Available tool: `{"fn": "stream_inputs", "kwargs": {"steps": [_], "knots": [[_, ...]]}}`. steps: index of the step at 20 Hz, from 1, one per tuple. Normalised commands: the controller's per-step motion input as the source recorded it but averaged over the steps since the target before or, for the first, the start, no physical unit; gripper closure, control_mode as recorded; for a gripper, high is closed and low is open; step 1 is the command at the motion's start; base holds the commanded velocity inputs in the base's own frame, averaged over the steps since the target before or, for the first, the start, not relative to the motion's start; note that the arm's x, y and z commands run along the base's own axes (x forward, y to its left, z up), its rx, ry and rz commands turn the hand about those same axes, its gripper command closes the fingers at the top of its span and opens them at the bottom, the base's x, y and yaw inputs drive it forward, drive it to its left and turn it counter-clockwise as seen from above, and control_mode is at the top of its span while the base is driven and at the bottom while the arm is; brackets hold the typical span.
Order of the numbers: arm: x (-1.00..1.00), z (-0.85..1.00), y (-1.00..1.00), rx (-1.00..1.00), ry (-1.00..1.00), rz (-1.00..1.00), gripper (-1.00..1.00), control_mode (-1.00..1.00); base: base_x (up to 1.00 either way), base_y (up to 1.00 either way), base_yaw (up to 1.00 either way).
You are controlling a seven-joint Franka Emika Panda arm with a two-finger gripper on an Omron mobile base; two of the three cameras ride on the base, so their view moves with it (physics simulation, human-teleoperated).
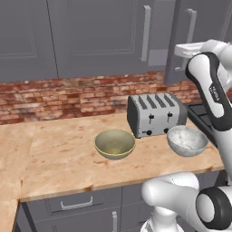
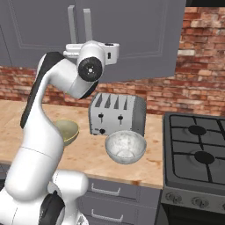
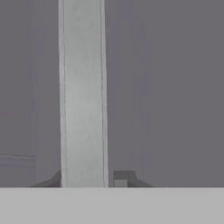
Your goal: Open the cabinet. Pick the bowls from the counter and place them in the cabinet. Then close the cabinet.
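Closest to the hand camera, a long silver bar handle (image 3: pixel 82 96) runs upright between the small dark tips of the pincer (image 3: pixel 87 179), which is closed on it. It belongs to the dark grey recessed-panel cabinet (image 1: pixel 95 36) above the tan stone-look surface (image 1: pixel 59 154) — its right door partly open. Below, both upright: a glossy olive-tan bowl (image 1: pixel 114 143) and a white marbled bowl (image 1: pixel 187 140).
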Motion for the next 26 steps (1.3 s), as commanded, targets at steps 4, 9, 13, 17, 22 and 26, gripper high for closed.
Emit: {"fn": "stream_inputs", "kwargs": {"steps": [4,9,13,17,22,26], "knots": [[-0.42,0.08,-0.61,0.0,-0.02,0.0,1.0,-1.0,0.0,0.0,0.0],[-0.35,0.07,-0.57,0.0,0.0,0.0,1.0,-1.0,0.0,0.0,0.0],[-0.31,0.09,-0.58,0.0,0.0,0.0,1.0,-1.0,0.0,0.0,0.0],[-0.31,0.11,-0.65,0.0,0.0,0.0,1.0,-1.0,0.0,0.0,0.0],[-0.25,0.06,-0.66,0.0,0.0,0.0,1.0,-1.0,0.0,0.0,0.0],[-0.22,0.01,-0.67,0.0,0.0,0.0,1.0,-1.0,0.0,0.0,0.0]]}}
